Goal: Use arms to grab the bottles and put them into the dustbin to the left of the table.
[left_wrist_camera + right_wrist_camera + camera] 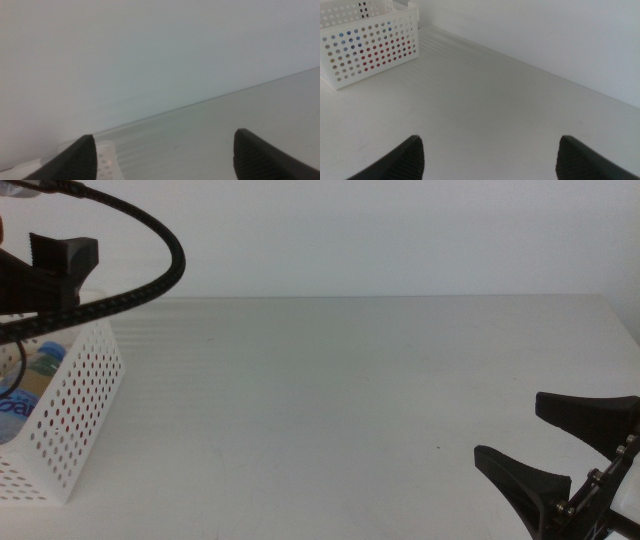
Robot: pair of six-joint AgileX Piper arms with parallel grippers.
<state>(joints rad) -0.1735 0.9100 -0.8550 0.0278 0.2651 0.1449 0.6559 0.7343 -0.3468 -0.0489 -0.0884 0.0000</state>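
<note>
No bottles are seen on the table (pixel 350 400); a water bottle (pixel 40 360) is seen lying inside the dustbin (pixel 80 420), and red shows through its holes. The left gripper (pixel 162 150) is held wide open above the dustbin. The right gripper (pixel 555 445), also wide open and empty, is kept far across the table.

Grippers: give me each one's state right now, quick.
Left gripper: open, holding nothing, up above the dustbin.
Right gripper: open, holding nothing, waiting high over the table.
</note>
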